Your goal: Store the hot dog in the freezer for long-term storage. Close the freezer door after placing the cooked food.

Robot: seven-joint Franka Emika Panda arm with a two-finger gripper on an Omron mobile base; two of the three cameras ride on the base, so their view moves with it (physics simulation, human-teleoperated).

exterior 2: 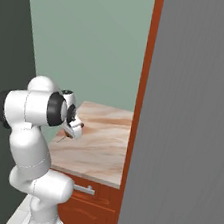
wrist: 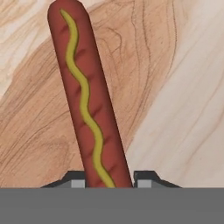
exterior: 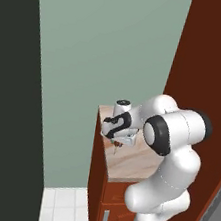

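— One thing matters here: where is the slim reddish-brown hot dog with the yellow mustard squiggle (wrist: 87, 100)?

— Between the two dark finger tips of the white arm's gripper (wrist: 109, 178), which look clenched on its near end, over the pale wood-grain counter (exterior 2: 104, 143).

— Lifted, or resting?

— Cannot tell; it sits just above or on the wood.

— How best to proceed?

— I'd judge: keep the grip firm, raise straight up, then swing slowly clear of the tall grey door panel (exterior 2: 193, 120) alongside.

Slim reddish-brown hot dog (wrist: 89, 100) with a wavy yellow mustard line (running lengthwise). Its near end sits between the two dark fingertips, above pale wood-grain.
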